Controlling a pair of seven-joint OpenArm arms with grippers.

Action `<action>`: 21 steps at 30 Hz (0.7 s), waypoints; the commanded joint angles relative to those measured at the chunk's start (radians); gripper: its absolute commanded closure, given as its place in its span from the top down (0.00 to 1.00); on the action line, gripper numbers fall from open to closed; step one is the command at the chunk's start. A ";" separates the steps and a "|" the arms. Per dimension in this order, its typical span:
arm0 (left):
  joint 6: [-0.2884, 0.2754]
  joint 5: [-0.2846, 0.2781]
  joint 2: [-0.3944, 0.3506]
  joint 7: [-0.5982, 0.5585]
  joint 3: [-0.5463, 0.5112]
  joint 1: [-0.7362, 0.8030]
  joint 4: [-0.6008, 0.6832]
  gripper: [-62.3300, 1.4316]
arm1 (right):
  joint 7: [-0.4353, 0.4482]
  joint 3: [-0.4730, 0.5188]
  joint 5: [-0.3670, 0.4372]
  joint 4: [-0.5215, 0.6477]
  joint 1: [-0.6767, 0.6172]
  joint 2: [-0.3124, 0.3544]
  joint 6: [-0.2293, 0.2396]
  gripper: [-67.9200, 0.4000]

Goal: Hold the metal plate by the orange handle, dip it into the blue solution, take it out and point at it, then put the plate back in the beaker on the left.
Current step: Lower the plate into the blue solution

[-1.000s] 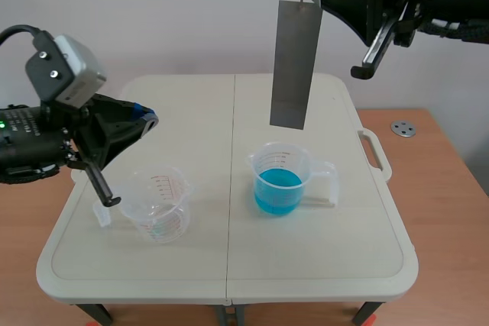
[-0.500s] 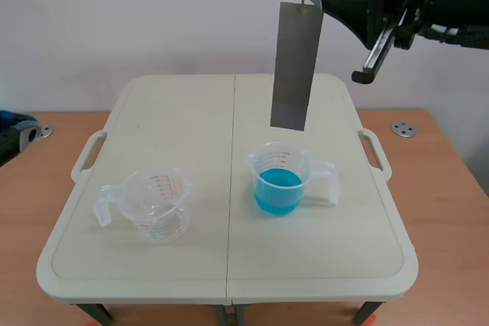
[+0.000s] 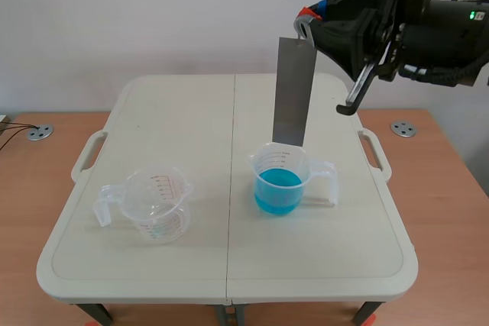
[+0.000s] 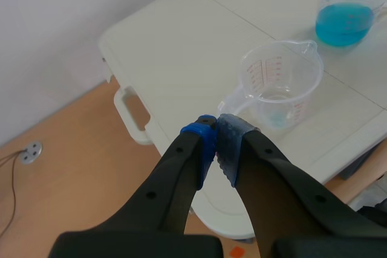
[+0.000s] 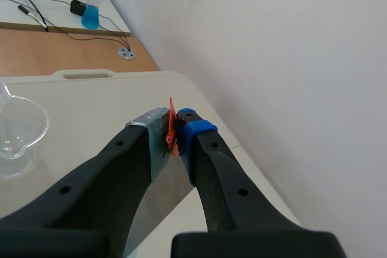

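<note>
Right gripper clamping orange handle; metal plate hanging upright, lower edge just over blue-solution beaker. Left gripper pinching closed on nothing, clear beaker sitting just ahead.

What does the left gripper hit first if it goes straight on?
Likely the handle of the clear beaker, just ahead of the shut left gripper; depth is unclear, so it may pass over it.

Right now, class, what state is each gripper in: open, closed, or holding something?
Left gripper: closed on nothing, fingers touching.
Right gripper: closed, holding the metal plate by its orange handle.
</note>
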 commanded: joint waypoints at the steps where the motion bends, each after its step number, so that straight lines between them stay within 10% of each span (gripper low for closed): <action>1: 0.001 -0.011 0.015 -0.034 -0.018 0.022 0.016 0.07 | 0.023 -0.021 0.010 -0.001 0.010 0.000 0.006 0.02; 21: 0.000 0.061 0.103 -0.079 -0.043 0.131 0.016 0.07 | 0.119 -0.049 -0.132 -0.181 0.010 -0.075 0.006 0.02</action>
